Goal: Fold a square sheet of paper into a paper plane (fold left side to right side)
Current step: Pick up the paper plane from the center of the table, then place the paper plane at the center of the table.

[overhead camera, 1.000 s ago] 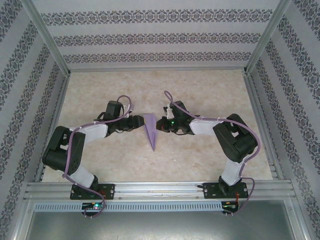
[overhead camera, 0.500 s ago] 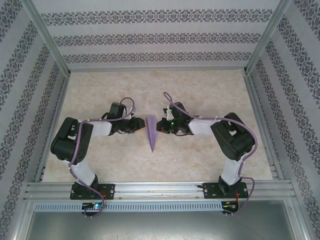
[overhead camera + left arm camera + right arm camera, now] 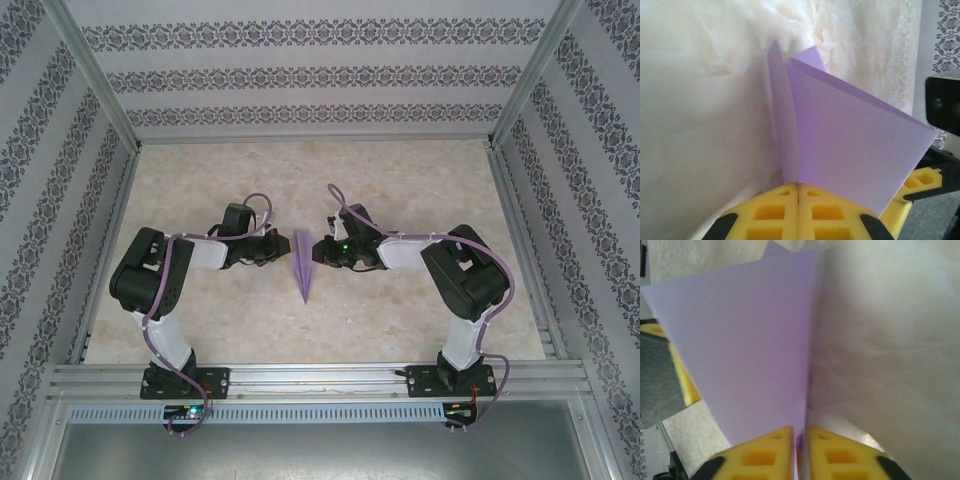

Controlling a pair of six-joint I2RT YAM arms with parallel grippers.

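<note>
Position of workpiece: the slim, pointed, light-purple paper plane (image 3: 303,268) lies mid-way across the beige marbled tabletop (image 3: 420,190), between the two arms. Its long axis runs near-to-far, with the tip toward the arm bases and the wide tail at the far end. The left gripper (image 3: 282,250) meets the tail from the left. The right gripper (image 3: 321,250) meets it from the right, directly opposite and equally near. In the wrist views the left yellow jaws are pinched on the paper's edge and the right ones are slightly open around it, with a layer standing up from the seam. Judgement: the left-to-right fold should pivot about the long centre crease, the left arm carrying its flap across.
</note>
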